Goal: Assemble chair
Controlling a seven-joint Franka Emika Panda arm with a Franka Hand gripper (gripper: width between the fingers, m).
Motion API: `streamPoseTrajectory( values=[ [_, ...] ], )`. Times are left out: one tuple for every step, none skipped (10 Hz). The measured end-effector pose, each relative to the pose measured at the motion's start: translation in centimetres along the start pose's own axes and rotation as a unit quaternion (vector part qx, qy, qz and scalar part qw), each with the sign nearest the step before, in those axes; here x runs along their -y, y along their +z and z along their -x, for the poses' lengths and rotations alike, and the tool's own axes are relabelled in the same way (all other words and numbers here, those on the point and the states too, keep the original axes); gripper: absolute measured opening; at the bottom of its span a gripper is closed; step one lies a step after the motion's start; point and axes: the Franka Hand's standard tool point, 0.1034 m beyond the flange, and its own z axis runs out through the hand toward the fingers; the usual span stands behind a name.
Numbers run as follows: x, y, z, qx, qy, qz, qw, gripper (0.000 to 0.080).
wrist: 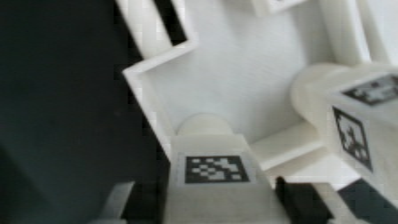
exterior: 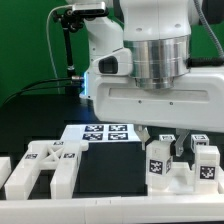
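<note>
Hand [exterior: 168,138] low over white chair parts [exterior: 182,162], jaws seemingly apart

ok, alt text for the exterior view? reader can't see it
A white robot arm hangs low over a black table, above a cluster of tagged white chair parts on the exterior view's right. A ladder-shaped white part lies at that view's lower left, and the marker board sits mid-table.

White chair parts [exterior: 45,165], black-and-white checkered tags [exterior: 157,168], black table [exterior: 110,206].
</note>
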Motion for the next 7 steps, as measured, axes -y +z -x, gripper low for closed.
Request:
streamPoseTrajectory(
  values=[
    [0.2, 0.0, -0.1, -0.002, 0.065, -0.004, 0.998, 0.0285],
    [0.6, 0.1, -0.2, -0.007, 0.146, -0.013, 0.989, 0.0285],
    [1.0, 0.1, -0.2, -0.013, 0.209, -0.027, 0.977, 0.0286],
    [1.4, 0.1, -0.4, -0.016, 0.256, -0.044, 0.966, 0.0287],
    [1.5, 0.1, -0.4, -0.014, 0.272, -0.048, 0.961, 0.0287],
    [1.5, 0.1, -0.4, -0.015, 0.261, -0.048, 0.964, 0.0290],
    [1.4, 0.2, -0.3, -0.016, 0.230, -0.045, 0.972, 0.0290]
  ],
)
